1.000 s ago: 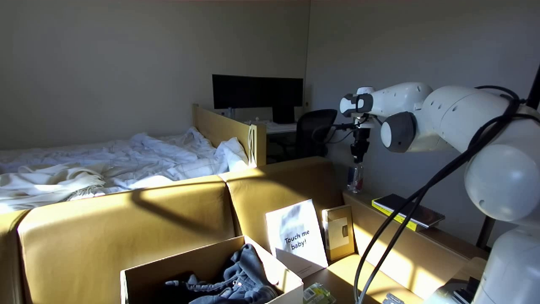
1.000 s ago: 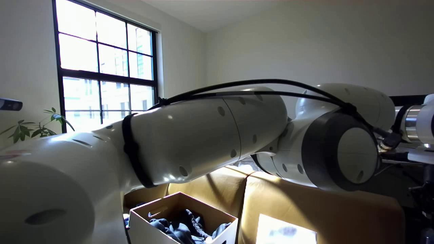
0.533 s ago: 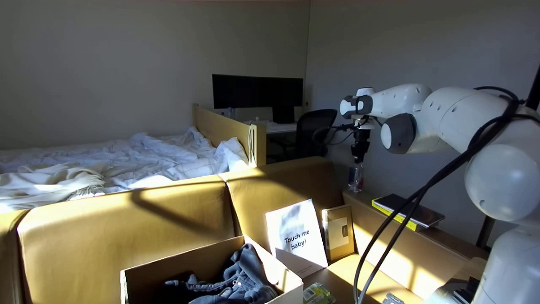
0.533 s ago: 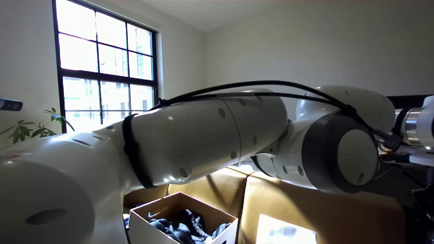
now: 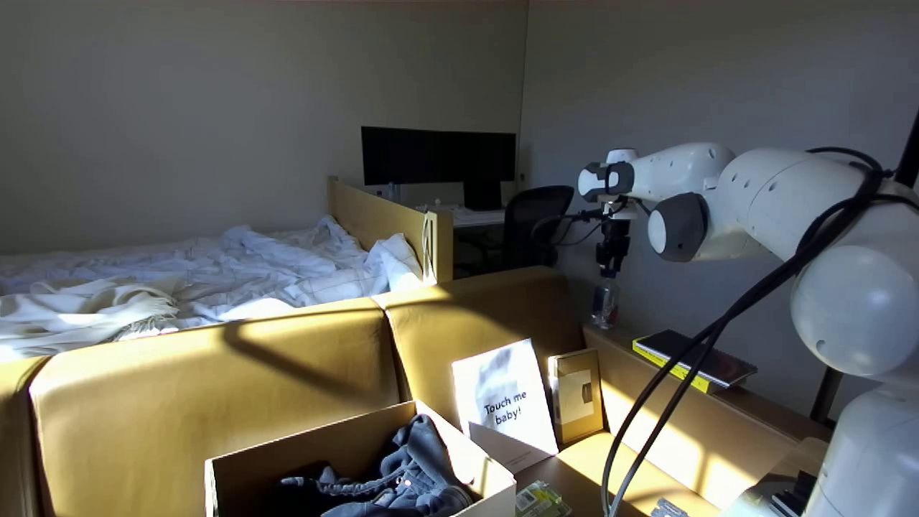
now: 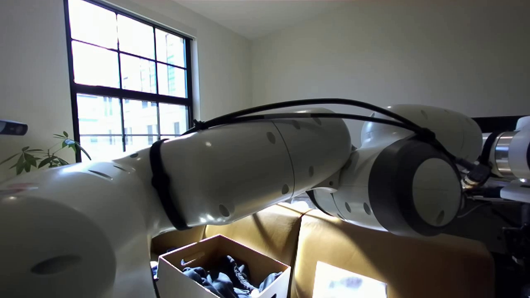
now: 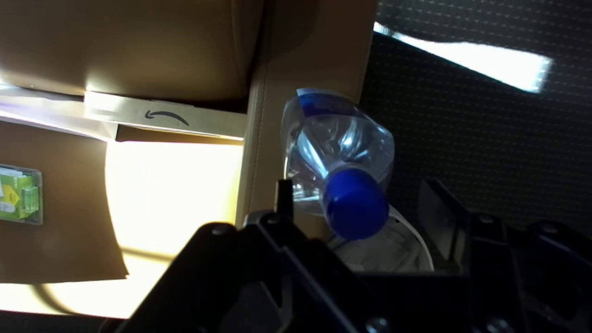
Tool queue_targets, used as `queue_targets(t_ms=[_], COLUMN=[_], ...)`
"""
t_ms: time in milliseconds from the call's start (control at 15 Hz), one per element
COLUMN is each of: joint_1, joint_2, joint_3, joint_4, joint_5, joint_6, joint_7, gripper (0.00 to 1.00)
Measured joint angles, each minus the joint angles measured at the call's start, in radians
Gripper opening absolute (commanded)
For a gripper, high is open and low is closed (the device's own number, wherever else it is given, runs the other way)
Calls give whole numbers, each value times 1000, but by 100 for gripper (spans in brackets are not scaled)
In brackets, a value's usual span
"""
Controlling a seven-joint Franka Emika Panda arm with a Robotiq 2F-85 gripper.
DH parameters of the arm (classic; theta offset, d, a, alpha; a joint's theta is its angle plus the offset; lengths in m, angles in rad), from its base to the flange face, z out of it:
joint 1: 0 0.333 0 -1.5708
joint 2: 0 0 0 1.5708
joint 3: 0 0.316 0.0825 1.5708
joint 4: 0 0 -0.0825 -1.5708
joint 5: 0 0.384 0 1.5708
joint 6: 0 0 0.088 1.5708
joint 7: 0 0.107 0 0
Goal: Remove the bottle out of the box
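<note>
The bottle [image 5: 605, 305] is clear plastic with a blue label and blue cap, and appears to stand upright on the sofa's armrest, outside the box. In the wrist view the bottle [image 7: 342, 138] is seen from above, its cap lying between the spread fingers. My gripper [image 7: 360, 203] is open, a gap showing on each side of the cap. In an exterior view the gripper [image 5: 609, 270] hangs directly over the bottle's top. The brown cardboard box [image 5: 309, 438] sits on the sofa with dark clothing inside, and the box [image 6: 178, 281] shows the same contents in an exterior view.
A dark notebook on a yellow book [image 5: 693, 359] lies farther along the armrest. A white sign [image 5: 505, 402] and a flat carton [image 5: 576, 395] lean on the backrest. A green pack [image 7: 21, 194] lies on the seat. Beyond the armrest are dark floor [image 7: 485, 138] and a bin [image 7: 384, 254].
The arm first sank very slightly with the bottle. Since half a second ago the fingers have spread apart at the bottle's top, and the blue cap now shows below them. The box has not moved.
</note>
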Motion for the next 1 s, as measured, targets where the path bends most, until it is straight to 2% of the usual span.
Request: queue_targets(t_ms=[267, 467, 600, 800, 1000], joint_1=[0, -2, -8, -9, -7], joint_2=[-7, -38, -72, -192, -311], joint_3=[4, 35, 75, 101, 98], joint_4=[0, 6, 51, 56, 55], joint_5=[1, 20, 33, 33, 33], joint_6=[0, -8, -100, -327, -524], joint_7=[-2, -53, -119, -209, -203], gripper=[100, 100, 100, 100, 100])
